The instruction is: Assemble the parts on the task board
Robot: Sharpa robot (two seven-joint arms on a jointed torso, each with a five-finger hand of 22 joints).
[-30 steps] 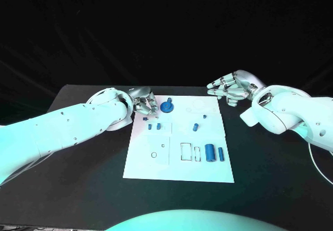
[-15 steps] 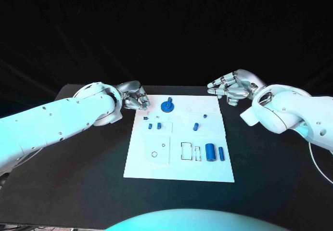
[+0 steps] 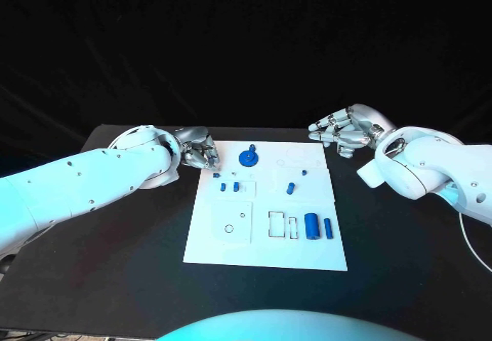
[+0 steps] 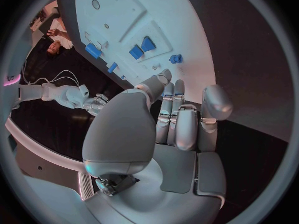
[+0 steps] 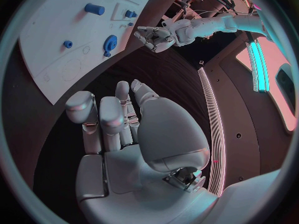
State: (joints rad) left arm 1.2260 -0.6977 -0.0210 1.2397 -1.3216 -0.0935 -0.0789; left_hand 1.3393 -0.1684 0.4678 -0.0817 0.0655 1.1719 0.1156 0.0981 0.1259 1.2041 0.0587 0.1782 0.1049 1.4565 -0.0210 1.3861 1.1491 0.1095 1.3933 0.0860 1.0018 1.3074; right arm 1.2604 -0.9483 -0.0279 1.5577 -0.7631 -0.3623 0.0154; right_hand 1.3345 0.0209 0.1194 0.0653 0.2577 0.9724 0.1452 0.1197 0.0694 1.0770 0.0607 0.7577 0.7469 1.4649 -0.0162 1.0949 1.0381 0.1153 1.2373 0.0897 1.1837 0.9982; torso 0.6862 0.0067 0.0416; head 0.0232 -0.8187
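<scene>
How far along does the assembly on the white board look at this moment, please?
Early, by the look of it. One round blue gear stands at the task board's far end. Neither the left hand nor the right hand holds anything; both are beside the far corners. The two blue cylinders and small blue pieces lie loose, apparently unplaced.

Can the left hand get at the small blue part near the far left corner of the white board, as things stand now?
Probably yes. The left hand holds nothing and hovers beside the task board, close to that small blue part, with nothing between them.
</scene>
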